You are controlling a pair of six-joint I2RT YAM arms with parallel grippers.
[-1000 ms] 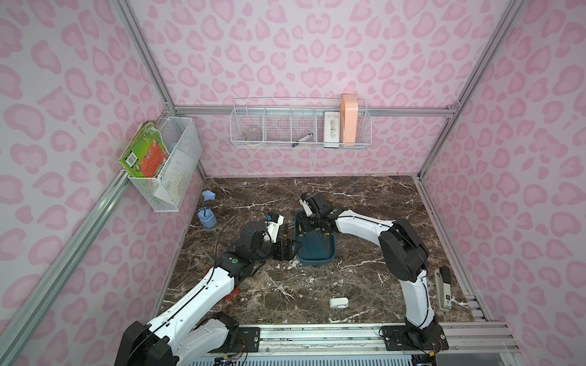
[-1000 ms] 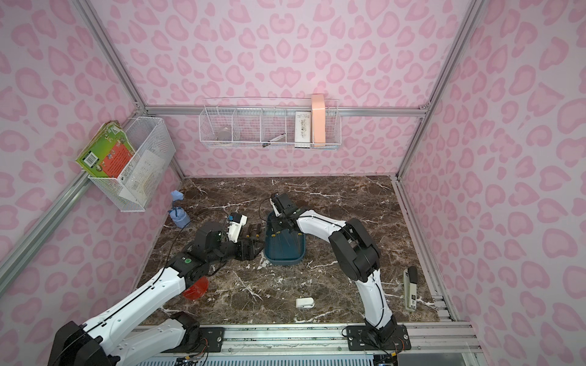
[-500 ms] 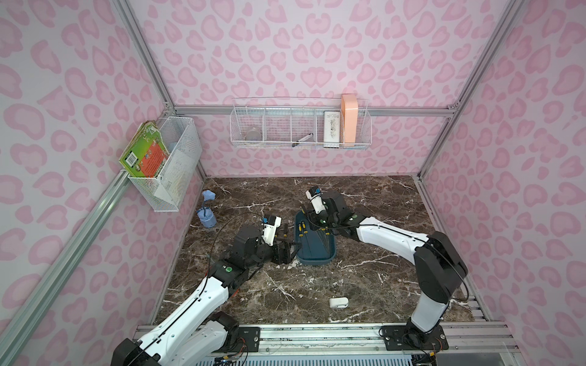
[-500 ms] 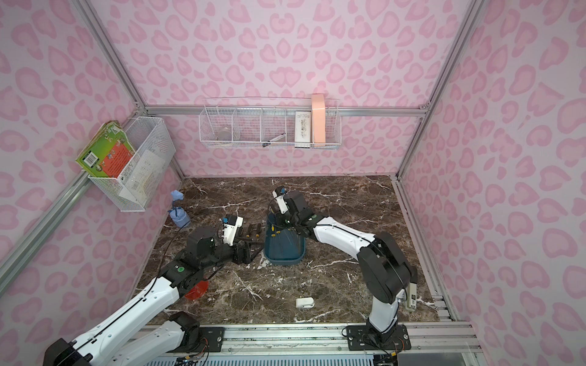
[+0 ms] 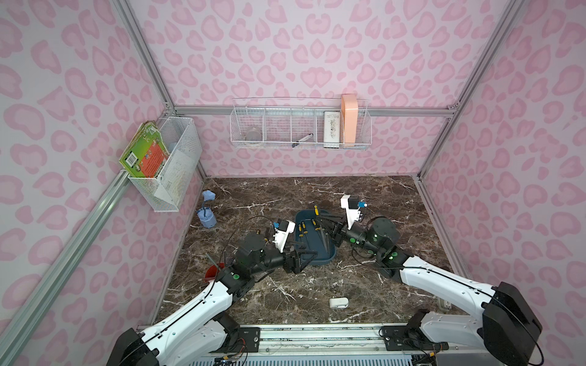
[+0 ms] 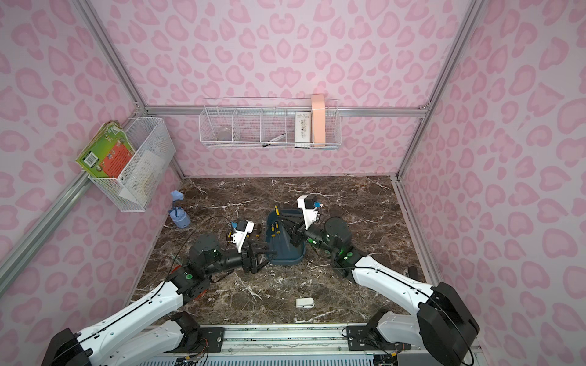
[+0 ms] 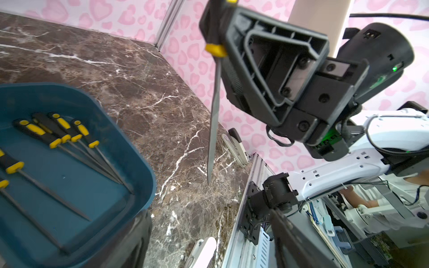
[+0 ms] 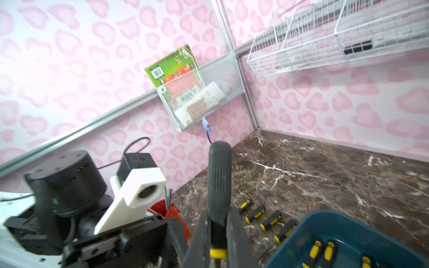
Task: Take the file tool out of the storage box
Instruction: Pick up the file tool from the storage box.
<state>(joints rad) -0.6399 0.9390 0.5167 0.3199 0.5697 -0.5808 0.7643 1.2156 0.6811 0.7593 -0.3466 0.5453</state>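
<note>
**Right gripper** (image 8: 218,222): closed on the black handle of a file (image 7: 213,116), just above its yellow collar. The file hangs nearly upright, blade down, and the tip touches nothing. In both top views this gripper sits over the far right part of the storage box (image 5: 312,255). Whether the blade tip is past the rim sideways cannot be judged.

**Left gripper** (image 5: 307,258): jaws spread wide and holding nothing. It is raised above the near left corner of the box. One finger hides part of the box's near wall in the left wrist view.

**Storage box:** a dark teal tub sitting flat on the marble table (image 5: 285,294), near its middle. The left wrist view shows more files (image 7: 58,137) with black and yellow handles lying loose on its floor, their blades fanned toward one corner.

**Outside the box:** the right wrist view shows four more handles (image 8: 262,215) in a row on the table, just beside the box wall.

**Other items:**
- A red cup (image 5: 211,273) holding thin sticks stands by the left arm.
- A small white object (image 5: 338,302) lies near the front edge.
- A blue item (image 5: 206,218) sits near the left wall.
</note>
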